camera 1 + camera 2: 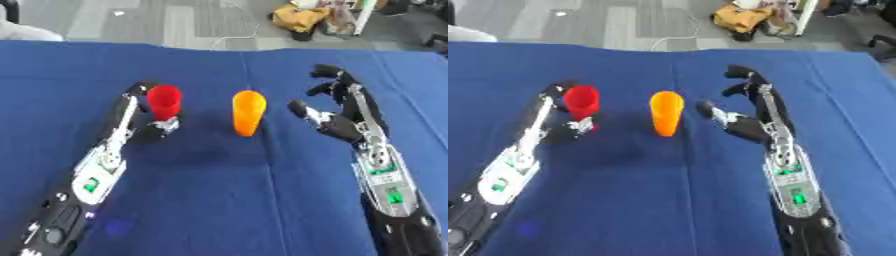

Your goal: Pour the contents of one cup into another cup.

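A red cup (164, 101) stands upright on the blue table (227, 195), left of centre. My left hand (131, 124) holds it: the fingers lie along its left and far side and the thumb presses against its base in front. An orange cup (248, 112) stands upright about a cup's width to the right of the red one, untouched. My right hand (348, 122) is open to the right of the orange cup, fingers spread and thumb pointing toward it, with a clear gap between them. What the cups contain is not visible.
The blue cloth covers the whole table; its far edge runs across the top of the view. Beyond it lie grey floor, a white cable (236, 35) and a yellow bag (299, 17). Both forearms stretch along the table from the lower corners.
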Available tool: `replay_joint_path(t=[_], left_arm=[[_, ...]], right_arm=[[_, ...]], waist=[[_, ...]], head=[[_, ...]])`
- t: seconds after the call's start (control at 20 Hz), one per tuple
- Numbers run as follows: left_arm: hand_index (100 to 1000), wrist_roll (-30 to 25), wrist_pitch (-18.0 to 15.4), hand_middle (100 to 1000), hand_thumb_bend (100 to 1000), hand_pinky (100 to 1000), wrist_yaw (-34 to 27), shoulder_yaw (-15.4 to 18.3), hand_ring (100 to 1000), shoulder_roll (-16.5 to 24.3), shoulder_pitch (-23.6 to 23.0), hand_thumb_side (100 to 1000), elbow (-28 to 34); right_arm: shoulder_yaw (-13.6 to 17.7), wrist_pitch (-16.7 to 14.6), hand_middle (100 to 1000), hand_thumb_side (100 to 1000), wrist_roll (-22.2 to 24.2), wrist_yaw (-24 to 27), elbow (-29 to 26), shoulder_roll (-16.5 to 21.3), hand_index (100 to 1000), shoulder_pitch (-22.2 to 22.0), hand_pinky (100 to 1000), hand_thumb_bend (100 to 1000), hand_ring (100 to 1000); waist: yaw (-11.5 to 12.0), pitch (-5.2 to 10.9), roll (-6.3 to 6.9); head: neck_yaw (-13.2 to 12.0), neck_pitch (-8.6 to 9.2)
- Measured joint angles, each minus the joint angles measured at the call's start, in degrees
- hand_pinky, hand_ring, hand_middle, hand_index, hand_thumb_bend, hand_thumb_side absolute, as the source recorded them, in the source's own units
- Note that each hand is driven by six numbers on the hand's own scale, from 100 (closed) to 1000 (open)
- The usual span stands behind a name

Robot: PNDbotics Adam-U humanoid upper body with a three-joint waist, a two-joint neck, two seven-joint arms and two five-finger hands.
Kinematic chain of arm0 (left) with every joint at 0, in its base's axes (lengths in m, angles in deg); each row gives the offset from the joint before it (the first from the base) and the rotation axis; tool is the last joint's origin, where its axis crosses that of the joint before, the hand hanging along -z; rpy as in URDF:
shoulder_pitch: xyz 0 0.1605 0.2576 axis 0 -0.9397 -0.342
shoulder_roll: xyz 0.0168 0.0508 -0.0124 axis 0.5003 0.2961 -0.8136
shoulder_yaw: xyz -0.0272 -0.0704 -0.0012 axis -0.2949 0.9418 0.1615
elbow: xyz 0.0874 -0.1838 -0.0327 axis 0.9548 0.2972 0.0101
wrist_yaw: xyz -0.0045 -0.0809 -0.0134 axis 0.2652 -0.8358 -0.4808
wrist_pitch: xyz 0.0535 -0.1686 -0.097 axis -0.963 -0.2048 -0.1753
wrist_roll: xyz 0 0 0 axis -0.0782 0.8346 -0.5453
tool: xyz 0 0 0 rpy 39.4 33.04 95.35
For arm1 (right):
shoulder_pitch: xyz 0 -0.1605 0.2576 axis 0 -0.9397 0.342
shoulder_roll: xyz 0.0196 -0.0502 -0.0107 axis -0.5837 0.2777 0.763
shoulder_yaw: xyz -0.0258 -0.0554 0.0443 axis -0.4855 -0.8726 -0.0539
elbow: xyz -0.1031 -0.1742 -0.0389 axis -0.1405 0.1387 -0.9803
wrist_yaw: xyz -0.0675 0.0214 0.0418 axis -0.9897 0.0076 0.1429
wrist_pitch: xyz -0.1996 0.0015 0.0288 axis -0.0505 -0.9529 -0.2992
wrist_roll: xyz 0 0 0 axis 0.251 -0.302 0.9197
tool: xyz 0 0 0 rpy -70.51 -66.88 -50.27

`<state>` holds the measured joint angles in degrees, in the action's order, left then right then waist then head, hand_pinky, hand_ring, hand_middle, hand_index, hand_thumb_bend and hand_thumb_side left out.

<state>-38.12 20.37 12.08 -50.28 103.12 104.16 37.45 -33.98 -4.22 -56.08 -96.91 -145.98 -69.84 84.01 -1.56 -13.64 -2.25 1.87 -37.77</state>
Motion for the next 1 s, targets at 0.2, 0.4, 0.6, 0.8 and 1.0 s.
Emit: replay_joint_path(t=[0.2, 0.4, 0.6, 0.8, 1.0], left_arm=[[921, 0.1, 0.0, 817, 617, 632, 0.1, 0.0, 848, -0.2, 0.3, 586, -1.1], [917, 0.9, 0.1, 773, 590, 606, 0.0, 0.1, 807, -0.7, 0.7, 569, -1.8], [914, 1.7, -0.1, 706, 553, 564, -0.5, 0.1, 747, -0.7, 1.0, 553, -2.2], [913, 1.9, -0.3, 652, 508, 502, -1.1, 0.1, 679, -0.8, 1.2, 538, -2.6], [911, 1.7, -0.4, 632, 450, 447, -2.1, 0.1, 627, -1.1, 1.3, 507, -3.1]], right_arm=[[0.0, 0.0, 738, 440, 0.0, 0.0, 0.0, -0.1, 839, 0.0, 827, 773, 620], [0.0, 0.0, 738, 441, 0.0, 0.0, 0.0, -0.2, 839, 0.0, 827, 773, 620], [0.0, 0.0, 738, 440, 0.0, 0.0, 0.0, -0.2, 839, 0.0, 828, 773, 620], [0.0, 0.0, 738, 447, 0.0, 0.0, 0.0, -0.2, 840, 0.0, 828, 768, 620], [0.0, 0.0, 738, 451, 0.0, 0.0, 0.0, -0.2, 840, 0.0, 828, 765, 620]], waist=[[-0.1, -0.14, -0.01], [-0.1, -0.17, -0.01], [-0.1, -0.22, -0.02], [-0.2, -0.25, -0.04], [-0.2, -0.25, -0.04]], head=[[0.0, 0.13], [0.0, 0.18], [0.0, 0.32], [0.0, 0.44], [0.0, 0.56]])
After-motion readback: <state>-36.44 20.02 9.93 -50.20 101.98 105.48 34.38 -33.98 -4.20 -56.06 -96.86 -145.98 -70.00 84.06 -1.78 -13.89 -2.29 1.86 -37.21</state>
